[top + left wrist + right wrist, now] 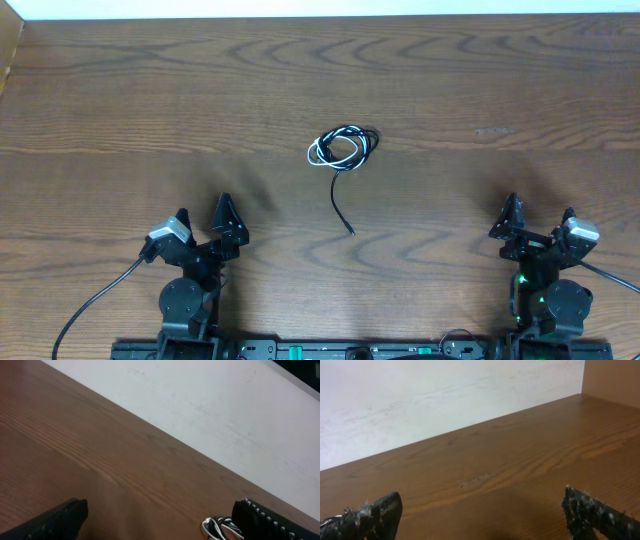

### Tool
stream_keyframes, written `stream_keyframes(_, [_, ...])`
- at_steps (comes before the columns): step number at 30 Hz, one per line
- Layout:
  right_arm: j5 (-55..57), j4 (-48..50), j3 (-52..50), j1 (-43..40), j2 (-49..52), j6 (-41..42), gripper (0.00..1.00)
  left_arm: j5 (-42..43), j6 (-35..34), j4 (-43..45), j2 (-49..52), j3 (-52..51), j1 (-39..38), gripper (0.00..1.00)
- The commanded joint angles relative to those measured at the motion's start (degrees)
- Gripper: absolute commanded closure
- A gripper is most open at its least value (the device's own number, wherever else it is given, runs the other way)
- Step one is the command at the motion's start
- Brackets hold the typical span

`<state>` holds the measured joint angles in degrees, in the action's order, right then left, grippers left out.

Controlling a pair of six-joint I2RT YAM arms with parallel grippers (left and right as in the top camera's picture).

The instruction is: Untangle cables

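Cables [343, 148] — black cords and one white, coiled in a knot — are laid centrally on the worktop [120, 110], judged reachable by either arm. Left claw [202, 214] and right claw [539, 212] are held released, well apart from them, nothing grasped.

No readable text or labels anywhere
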<state>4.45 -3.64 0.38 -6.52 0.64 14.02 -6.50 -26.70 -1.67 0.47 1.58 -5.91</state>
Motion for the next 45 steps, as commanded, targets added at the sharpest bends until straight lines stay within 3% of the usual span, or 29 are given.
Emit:
stream_keyframes(1, [-0.5,-0.2,-0.1,-0.3,-0.4,-0.4,0.01,-0.2,1.2,-1.9,-0.2,-1.4,-0.3,0.02])
stream_keyframes(45, [-0.8,-0.4,-0.1,0.8,2.1,-0.4,0.01,-0.2,1.2,-1.9,-0.2,-1.4,-0.3,0.02])
